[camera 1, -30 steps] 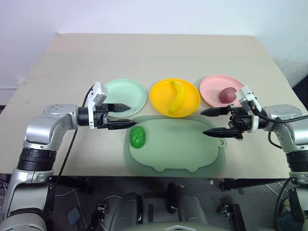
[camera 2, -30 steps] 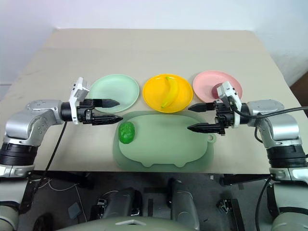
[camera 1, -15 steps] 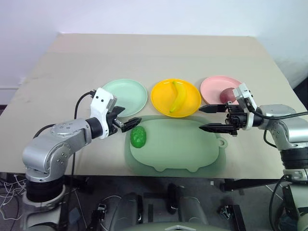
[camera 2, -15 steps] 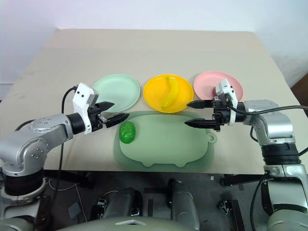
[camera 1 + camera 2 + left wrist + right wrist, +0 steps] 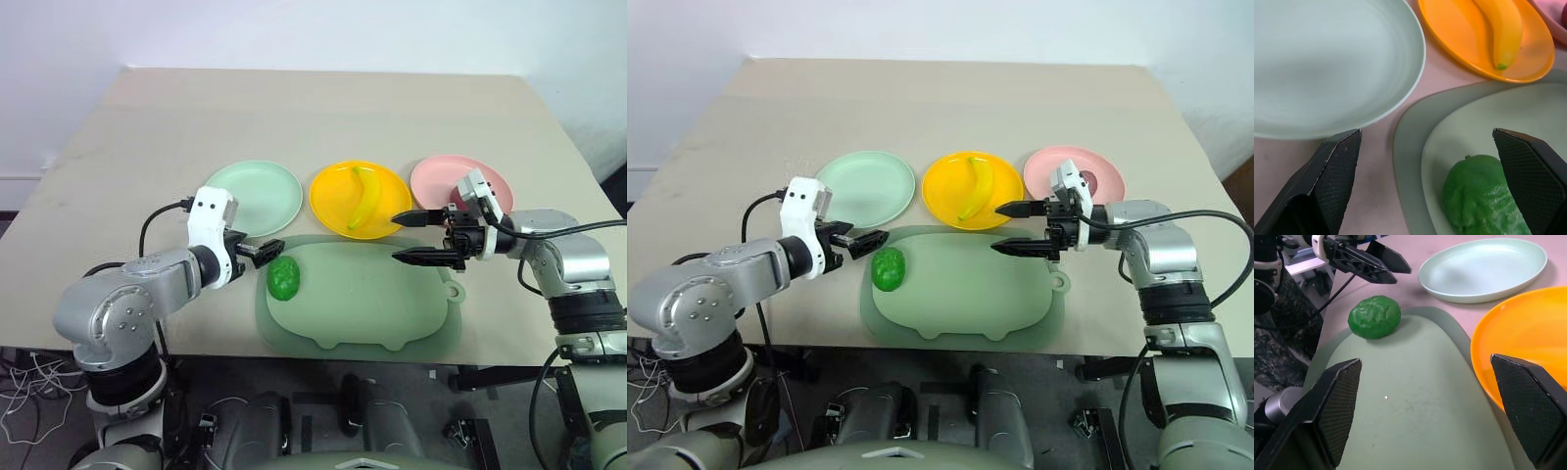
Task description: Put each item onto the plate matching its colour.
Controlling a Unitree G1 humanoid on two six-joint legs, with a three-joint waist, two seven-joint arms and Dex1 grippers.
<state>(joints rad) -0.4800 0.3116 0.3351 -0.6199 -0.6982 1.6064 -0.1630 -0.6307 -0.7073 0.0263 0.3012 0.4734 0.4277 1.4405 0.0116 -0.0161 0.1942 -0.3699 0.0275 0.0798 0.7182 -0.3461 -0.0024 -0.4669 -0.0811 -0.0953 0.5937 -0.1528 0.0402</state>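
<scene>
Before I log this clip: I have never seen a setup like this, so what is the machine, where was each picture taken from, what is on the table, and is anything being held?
This is a two-armed humanoid robot; each arm ends in a claw of two black fingers. The two wide pictures come from cameras in its head, looking down over its arms. The two close pictures come from cameras on its wrists, looking out between that claw's fingers.

On the table lie three plates: a mint green plate, still bare, a yellow plate holding a banana, and a pink plate with a dark red fruit partly hidden behind the right arm. In front lies a pale green tray with a bumpy green toy food on it.

Nothing is held. The left claw is open beside the green toy; the right claw is open above the tray.
</scene>
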